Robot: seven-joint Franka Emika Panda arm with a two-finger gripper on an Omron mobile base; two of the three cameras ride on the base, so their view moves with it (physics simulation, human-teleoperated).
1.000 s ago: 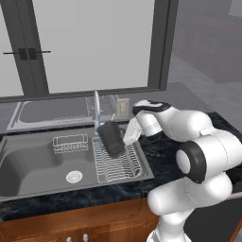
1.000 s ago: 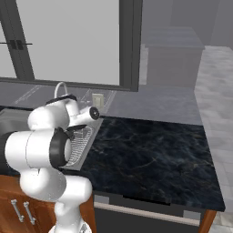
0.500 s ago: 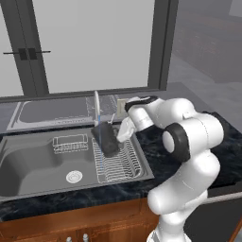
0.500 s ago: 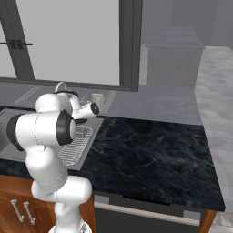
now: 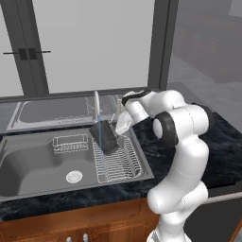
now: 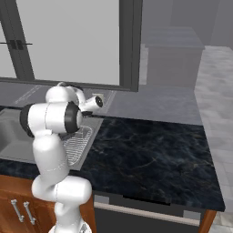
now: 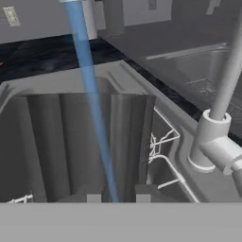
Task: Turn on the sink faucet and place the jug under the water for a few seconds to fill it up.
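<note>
Item: dark smoky translucent jug (image 5: 105,136), tilted under thin blue water stream (image 5: 100,146). Two-finger gripper (image 5: 119,128): grip state unclear. Risk: jug tipping onto wire rack (image 5: 118,163).

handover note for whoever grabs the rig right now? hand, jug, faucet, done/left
Hand: at the jug's upper side, over the sink; grip state unclear.
Jug: dark, tilted, above the wire rack at the right end of the sink.
Faucet: on; water falls as a thin blue stream past the jug.
Done: faucet on, jug brought to the stream.
Left: confirm the jug is filled, then finish.
</note>
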